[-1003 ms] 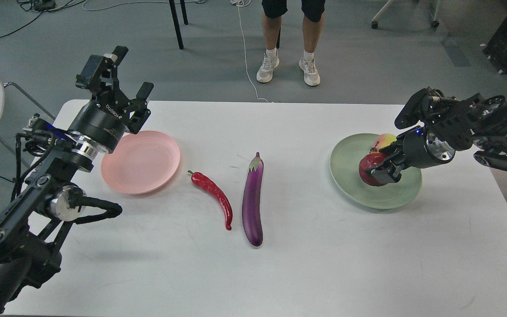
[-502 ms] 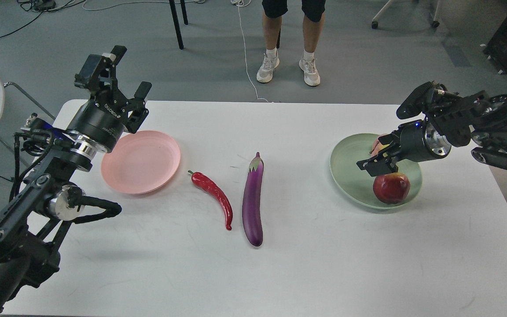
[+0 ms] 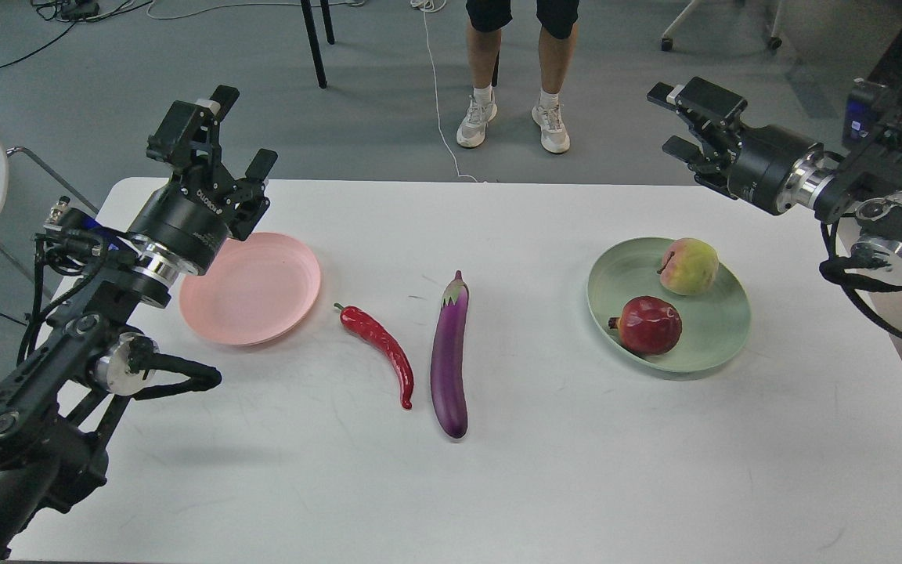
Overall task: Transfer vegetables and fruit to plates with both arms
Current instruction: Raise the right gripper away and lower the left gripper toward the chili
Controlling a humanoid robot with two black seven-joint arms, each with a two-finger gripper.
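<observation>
Surface: white table [image 3: 576, 470] ahead of us, grey floor beyond, a person's legs [image 3: 521, 70] past the far edge.
Green plate [image 3: 721, 345]: right side of the table, and we see both fruits on it.
Peach [image 3: 689, 266]: at the plate's far side.
Pomegranate [image 3: 649, 325]: just in front of the peach, crown pointing left.
Pink plate [image 3: 251, 290]: left side, bare.
Chili pepper [image 3: 379, 348]: on the table, between pink plate and eggplant.
Eggplant [image 3: 451, 356]: centre of the table, just right of the chili, lengthwise away from us.
Our left gripper [image 3: 241, 129]: raised above the pink plate's far left rim, fingers apart, holding nothing.
Our right gripper [image 3: 674, 117]: lifted beyond the table's far right edge, well clear of the green plate, fingers apart and holding nothing.
</observation>
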